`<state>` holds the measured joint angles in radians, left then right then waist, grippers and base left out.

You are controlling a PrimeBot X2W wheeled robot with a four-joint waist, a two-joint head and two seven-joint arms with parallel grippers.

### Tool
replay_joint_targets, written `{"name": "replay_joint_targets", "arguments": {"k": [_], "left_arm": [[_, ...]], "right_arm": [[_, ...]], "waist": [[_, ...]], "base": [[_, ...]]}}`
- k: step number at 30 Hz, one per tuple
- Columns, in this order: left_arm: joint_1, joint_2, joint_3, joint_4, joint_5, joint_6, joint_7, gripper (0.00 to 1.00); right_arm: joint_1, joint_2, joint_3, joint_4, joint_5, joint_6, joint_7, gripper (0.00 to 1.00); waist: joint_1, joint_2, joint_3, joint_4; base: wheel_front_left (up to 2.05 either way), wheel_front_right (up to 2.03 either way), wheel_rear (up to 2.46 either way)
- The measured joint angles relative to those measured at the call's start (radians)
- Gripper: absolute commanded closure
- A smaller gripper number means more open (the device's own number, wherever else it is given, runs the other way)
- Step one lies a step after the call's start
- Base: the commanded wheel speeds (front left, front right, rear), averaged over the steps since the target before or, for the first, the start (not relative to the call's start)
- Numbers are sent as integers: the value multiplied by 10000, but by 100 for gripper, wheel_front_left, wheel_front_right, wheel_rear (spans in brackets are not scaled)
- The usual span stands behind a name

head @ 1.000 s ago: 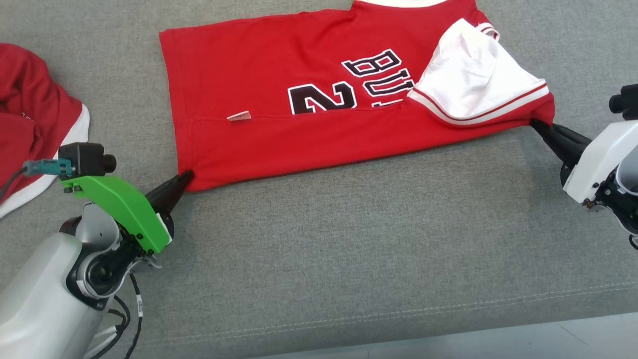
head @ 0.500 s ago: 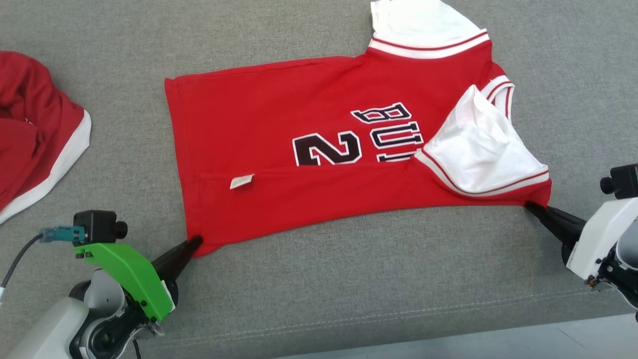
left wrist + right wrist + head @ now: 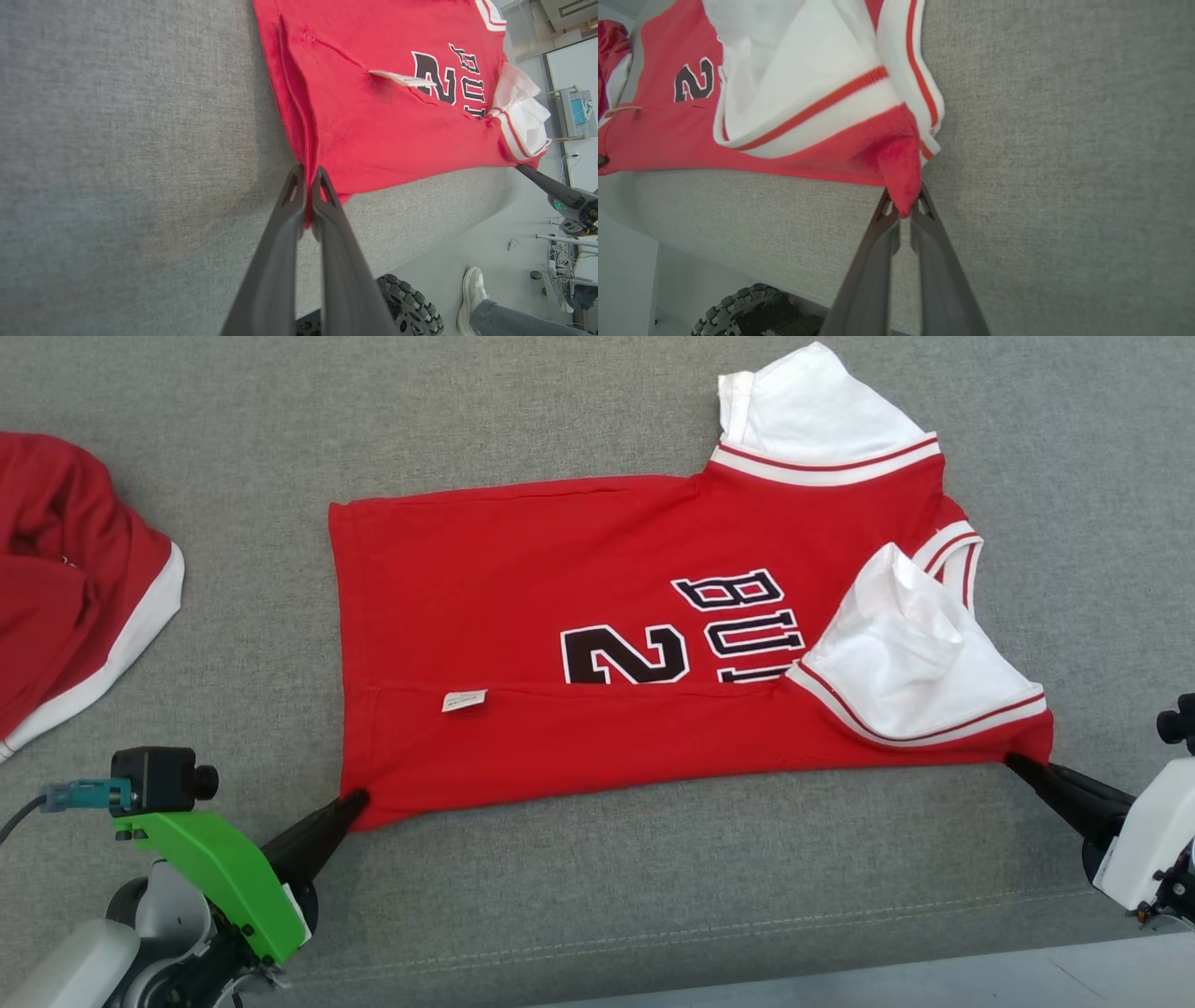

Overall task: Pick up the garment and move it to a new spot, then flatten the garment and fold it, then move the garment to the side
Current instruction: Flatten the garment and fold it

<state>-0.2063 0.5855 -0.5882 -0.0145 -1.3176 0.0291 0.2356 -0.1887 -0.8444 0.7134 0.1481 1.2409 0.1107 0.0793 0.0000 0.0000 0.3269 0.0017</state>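
Observation:
The garment (image 3: 579, 709) is a red jersey with white sleeves and black lettering, spread flat on the grey cushion with its near strip folded up over the front. My left gripper (image 3: 357, 799) is shut on its near left hem corner (image 3: 306, 186). At the near right, my right gripper (image 3: 1016, 763) is shut on the shoulder corner below the white sleeve (image 3: 910, 653); the right wrist view shows red cloth pinched between the fingertips (image 3: 903, 200). A small white label (image 3: 464, 701) lies on the folded strip.
A second red and white garment (image 3: 65, 588) lies bunched at the cushion's left edge. The cushion's front seam (image 3: 653, 933) runs close below both grippers, with pale floor beyond. A person's shoe (image 3: 472, 294) and a knobbly wheel (image 3: 411, 308) show beside the cushion.
The jersey sits lower in the head view than a second ago, with both grippers still shut on its corners; the far white sleeve has come into view. The camera seems to have shifted too.

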Motion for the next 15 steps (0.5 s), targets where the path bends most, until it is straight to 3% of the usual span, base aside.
{"name": "replay_joint_targets", "arguments": {"k": [15], "left_arm": [[860,249,102,-811,-424,255,-46,100]], "right_arm": [[867,-516,-107,-1112,368,-491,-109,100]], "waist": [[0,0,-46,59]], "base": [[0,0,0]]}}
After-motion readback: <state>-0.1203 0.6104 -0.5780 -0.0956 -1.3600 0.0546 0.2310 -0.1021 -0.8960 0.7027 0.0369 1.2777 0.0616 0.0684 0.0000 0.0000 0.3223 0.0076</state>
